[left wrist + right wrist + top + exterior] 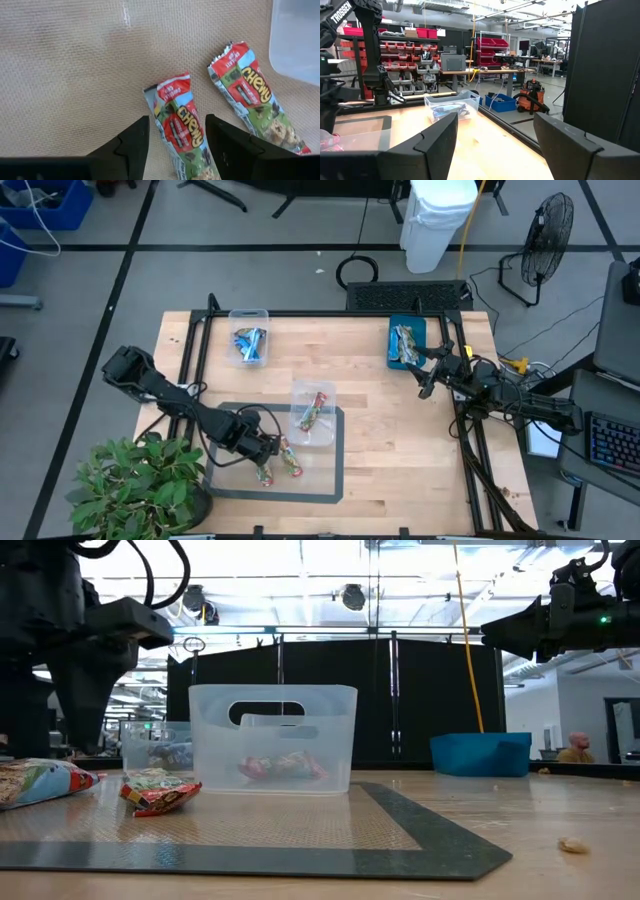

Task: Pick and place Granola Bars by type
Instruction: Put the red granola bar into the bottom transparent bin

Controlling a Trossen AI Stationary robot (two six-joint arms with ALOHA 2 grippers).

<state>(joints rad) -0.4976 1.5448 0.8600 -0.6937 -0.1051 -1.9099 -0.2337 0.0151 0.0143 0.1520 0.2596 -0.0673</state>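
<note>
1. Your left gripper is hanging low over the dark mat at the near-left of the table, and its fingers are standing apart, straddling a red-and-green bar without pinching it. So it's holding nothing right now.
2. A second red-and-green bar is lying just beside the first one, not touching it as far as I can tell.
3. Looks to me like you're sitting in the grab step for the red-and-green type: fingers are lined up, the squeeze isn't done yet.
4. Where that bar probably wants to go: the clear tub on the mat's far edge, which is already holding one red-and-green wrapper. The blue bars are sitting in the other clear tub farther back, and the tan ones in the teal tray.
5. Next move is calling for a drop straight down and a close across the wrapper's narrow width. It's shiny, so I'm guessing it could slip.
6. Your right gripper is waiting partly open and empty, up beside the teal tray.
</note>
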